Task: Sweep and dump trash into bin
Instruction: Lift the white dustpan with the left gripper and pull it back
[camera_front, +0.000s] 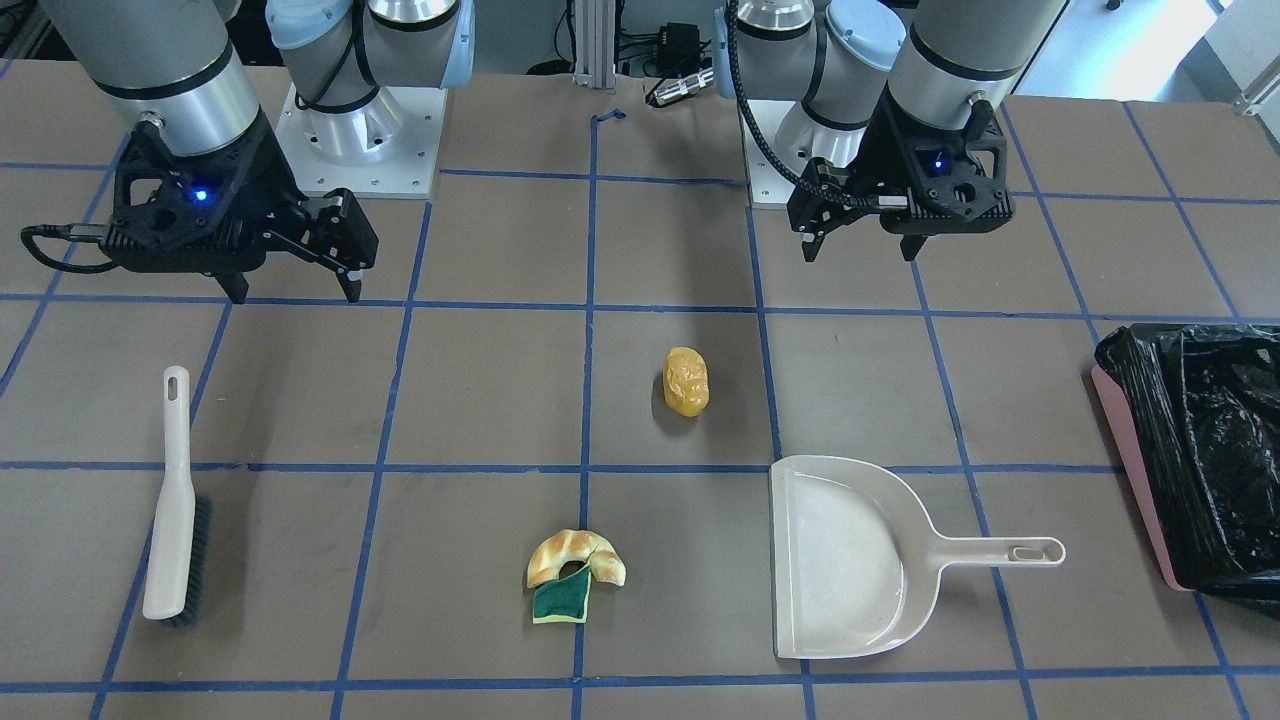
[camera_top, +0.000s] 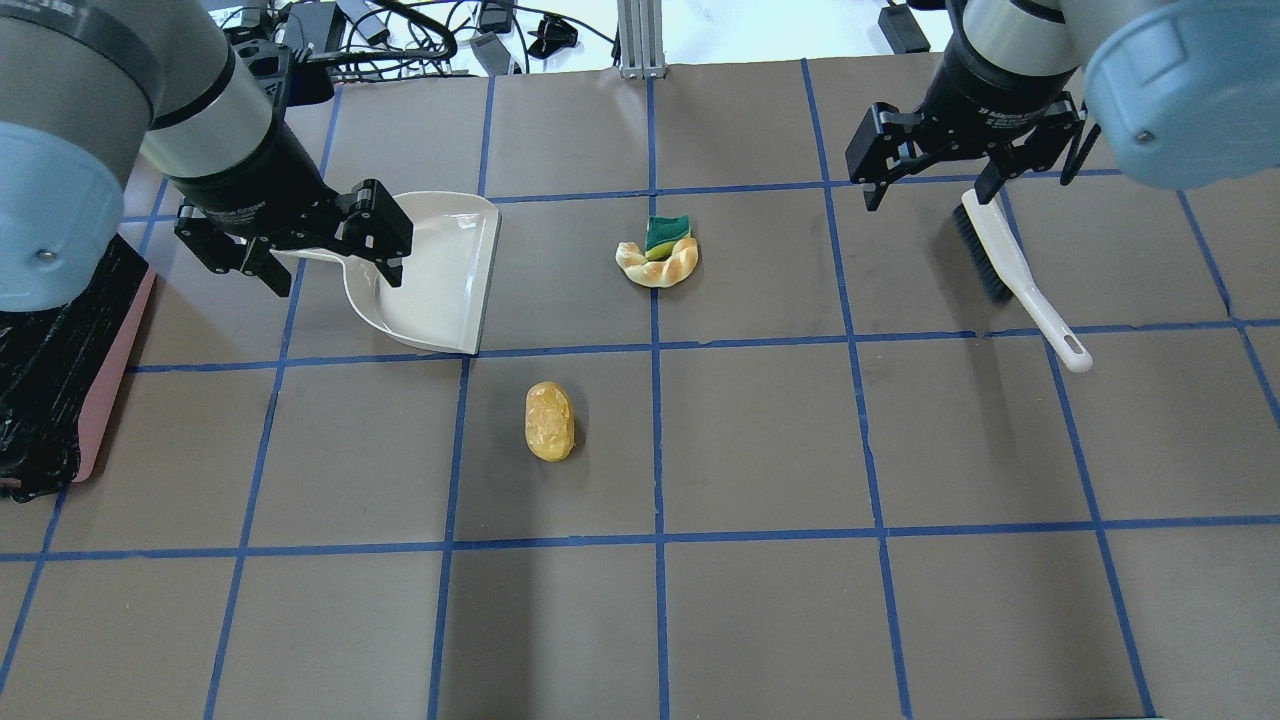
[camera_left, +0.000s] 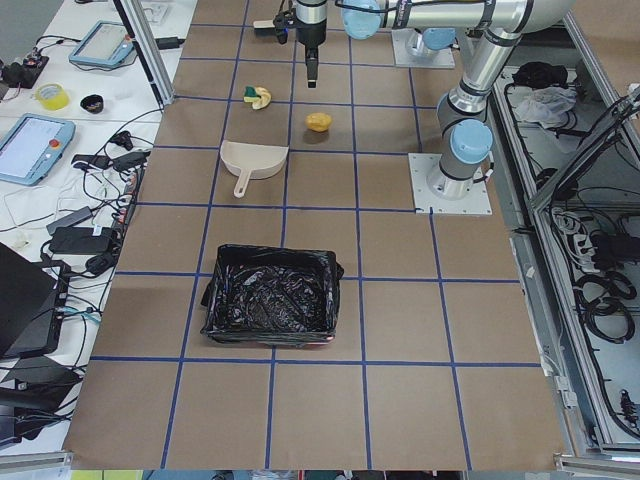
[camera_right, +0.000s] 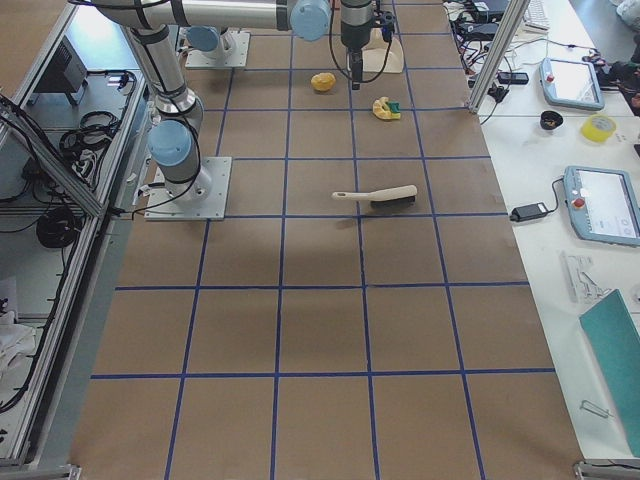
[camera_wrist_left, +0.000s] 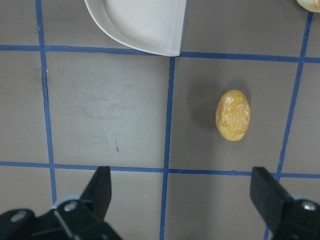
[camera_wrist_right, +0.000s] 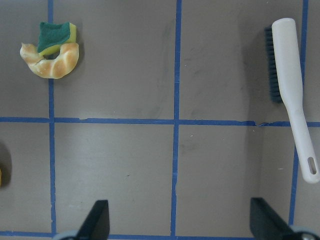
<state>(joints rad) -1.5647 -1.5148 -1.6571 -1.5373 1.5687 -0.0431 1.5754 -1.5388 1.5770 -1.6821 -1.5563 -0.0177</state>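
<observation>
The trash lies on the table: a golden croissant piece (camera_front: 590, 552) touching a green sponge scrap (camera_front: 560, 600), and a yellow-orange oval (camera_front: 686, 380) apart from them. The pink bin (camera_front: 1135, 450) with a black bag stands at the table's end on my left. My left gripper (camera_front: 860, 252) hangs open and empty above the table, over the beige dustpan's handle in the overhead view (camera_top: 335, 282). The oval (camera_wrist_left: 233, 115) shows beyond its fingertips in the left wrist view. My right gripper (camera_front: 295, 295) is open and empty, above the table near the beige brush (camera_front: 175, 500).
The dustpan (camera_front: 850, 555) lies flat, mouth toward the trash, handle toward the bin. The brush (camera_wrist_right: 292, 95) lies on its side, right of the croissant (camera_wrist_right: 52, 62) in the right wrist view. Blue tape lines grid the brown table.
</observation>
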